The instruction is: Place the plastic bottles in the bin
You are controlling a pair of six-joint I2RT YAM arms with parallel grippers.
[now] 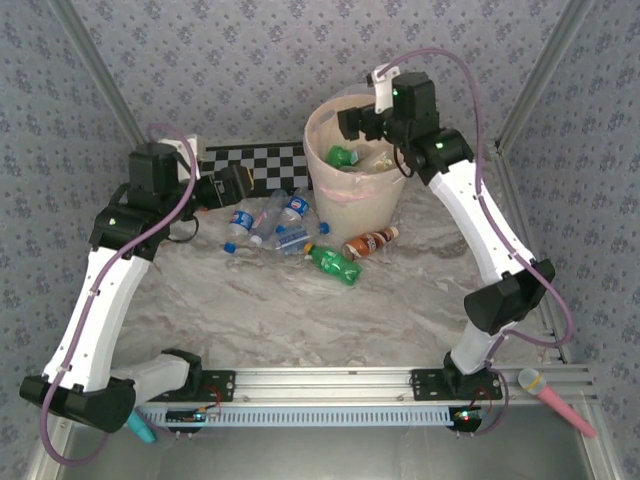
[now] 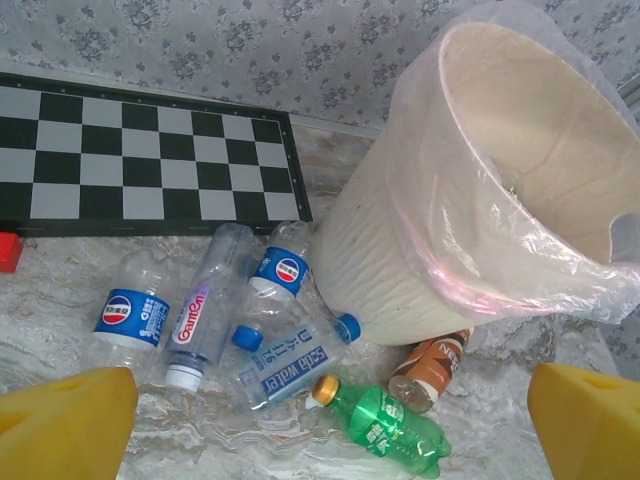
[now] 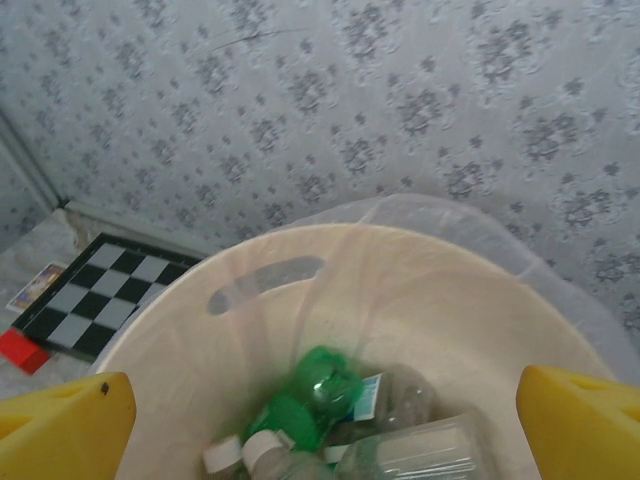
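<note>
The bin [image 1: 350, 205] stands at the back centre with a clear liner at its rim. Inside it lie a green bottle [image 3: 325, 385] and clear bottles [image 3: 430, 455]. My right gripper [image 1: 350, 122] hangs open over the bin's mouth [image 3: 420, 300], nothing between its fingers. On the table left of the bin lie several clear blue-labelled bottles [image 1: 268, 220], and in front of it a green bottle [image 1: 335, 264] and a brown-orange labelled one [image 1: 370, 242]. My left gripper [image 1: 240, 185] is open above and left of this pile. In its wrist view the green bottle [image 2: 385, 425], the soda water bottle [image 2: 285, 360] and the bin wall [image 2: 380, 270] lie ahead.
A black-and-white checkerboard [image 1: 255, 160] lies flat against the back wall, with a small red block [image 2: 8, 250] at its near left corner. A pink microphone-like object [image 1: 555, 395] and a teal item [image 1: 140, 428] lie by the front rail [image 1: 330, 380]. Patterned walls enclose three sides.
</note>
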